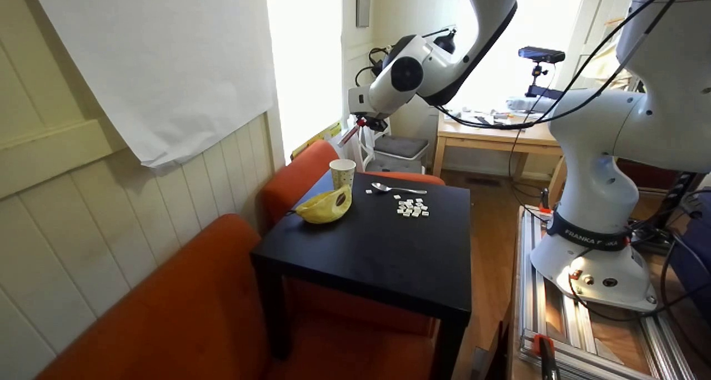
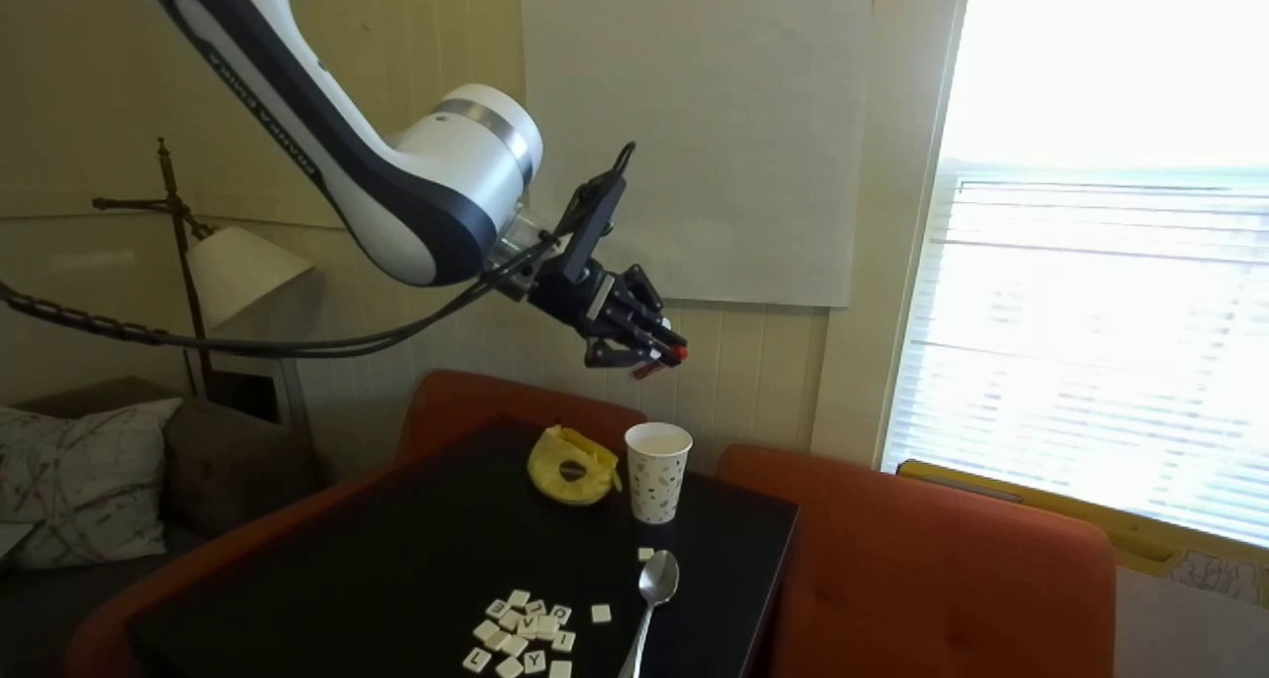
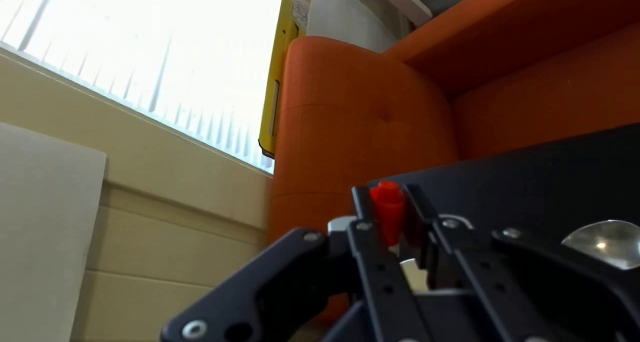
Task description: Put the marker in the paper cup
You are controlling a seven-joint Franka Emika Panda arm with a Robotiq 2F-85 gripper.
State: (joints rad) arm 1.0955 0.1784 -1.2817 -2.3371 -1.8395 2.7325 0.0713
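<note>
The marker has a red end and a red-and-white body. It shows in both exterior views (image 1: 350, 134) (image 2: 649, 369), and its red end shows in the wrist view (image 3: 389, 214). My gripper (image 3: 387, 194) is shut on the marker near its red end. The marker is tilted, its far end sloping downward in an exterior view. The paper cup, white with a speckled pattern, stands upright on the table in both exterior views (image 1: 343, 175) (image 2: 656, 482). My gripper (image 2: 672, 346) is well above the cup. In the wrist view the cup (image 3: 414, 276) is mostly hidden behind the fingers.
A yellow pouch (image 1: 324, 208) (image 2: 570, 467) lies beside the cup on the black table (image 1: 377, 258). A spoon (image 1: 399, 189) (image 2: 657, 581) and several white letter tiles (image 1: 412, 208) (image 2: 523, 630) lie nearby. Orange chairs (image 2: 922, 559) and a panelled wall border the table.
</note>
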